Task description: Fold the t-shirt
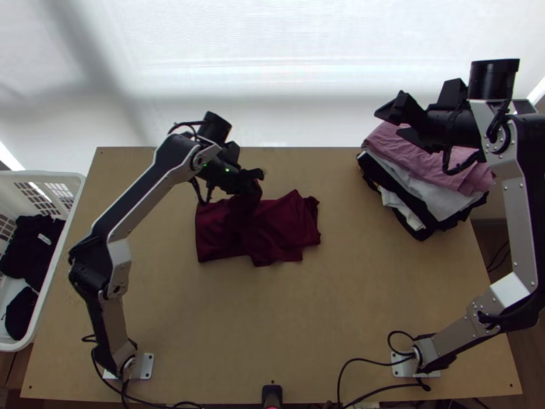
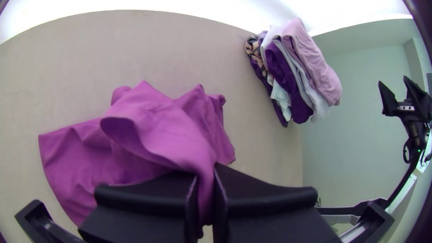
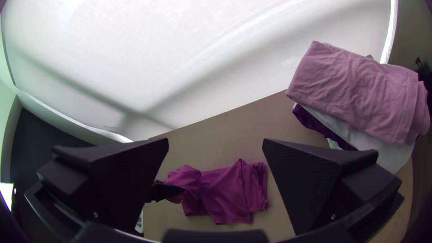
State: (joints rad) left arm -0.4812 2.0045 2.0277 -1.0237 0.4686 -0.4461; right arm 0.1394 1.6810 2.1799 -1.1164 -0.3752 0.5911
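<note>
In the top view my left gripper (image 1: 253,178) is over the far edge of the dark red t-shirt (image 1: 283,228), which lies partly folded and rumpled at mid-table. The left wrist view has the left gripper (image 2: 206,198) shut on a bunched, raised part of the shirt (image 2: 157,121); the rest rests on the table. My right gripper (image 1: 402,126) hangs over the clothes pile at the far right, well apart from the shirt. Seen from its own wrist, the right gripper (image 3: 216,180) has its fingers wide apart, with nothing held between them.
A pile of folded clothes (image 1: 426,177), pink on top, lies at the table's far right corner. A white basket (image 1: 58,266) with dark clothing stands beyond the table's left edge. Bare wood (image 1: 272,320) stretches nearer than the shirt.
</note>
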